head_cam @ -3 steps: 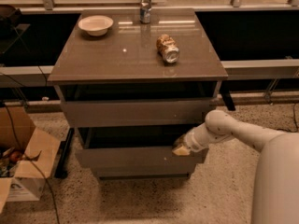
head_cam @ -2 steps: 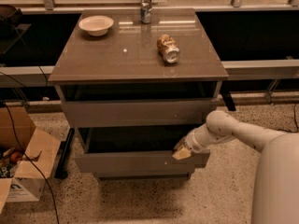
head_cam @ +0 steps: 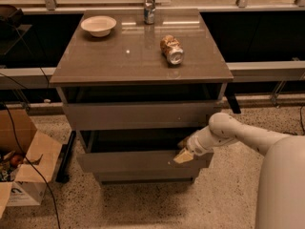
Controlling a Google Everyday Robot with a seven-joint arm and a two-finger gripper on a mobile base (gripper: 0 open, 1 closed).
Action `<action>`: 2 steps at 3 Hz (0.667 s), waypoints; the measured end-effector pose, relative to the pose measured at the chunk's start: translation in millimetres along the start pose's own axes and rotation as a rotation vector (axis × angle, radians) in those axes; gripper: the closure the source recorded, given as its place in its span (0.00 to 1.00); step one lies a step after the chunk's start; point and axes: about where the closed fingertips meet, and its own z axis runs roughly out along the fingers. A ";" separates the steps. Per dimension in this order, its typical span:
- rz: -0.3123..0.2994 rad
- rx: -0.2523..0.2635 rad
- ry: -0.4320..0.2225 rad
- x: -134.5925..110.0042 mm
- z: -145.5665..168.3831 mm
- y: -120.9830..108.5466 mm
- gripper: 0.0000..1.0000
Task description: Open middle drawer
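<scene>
The middle drawer [head_cam: 128,161] stands partly open. Its flat grey-brown front sits nearer than the drawer front above [head_cam: 143,116], and a dark strip of its box shows behind its upper edge. The end effector [head_cam: 183,154] is at the right end of that upper edge, touching or just at the top of the front panel. How far the drawer is open cannot be told; the gripper is open and does not have hold of the edge. The pale arm [head_cam: 238,133] reaches in from the right, from the robot's body [head_cam: 283,185] at the near right corner.

A thin slice of a lower drawer front [head_cam: 143,178] shows beneath the middle one. On the table [head_cam: 109,61] a white bowl [head_cam: 98,25] sits at the far left. An upright can [head_cam: 149,6] stands at the far edge near the centre, and another can [head_cam: 171,50] lies on its side right of centre. On the speckled floor to the left is an open cardboard box [head_cam: 26,168].
</scene>
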 end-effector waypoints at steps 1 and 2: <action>0.024 -0.041 0.048 22.2 9.6 5.9 0.02; 0.029 -0.101 0.097 33.9 16.2 12.7 0.25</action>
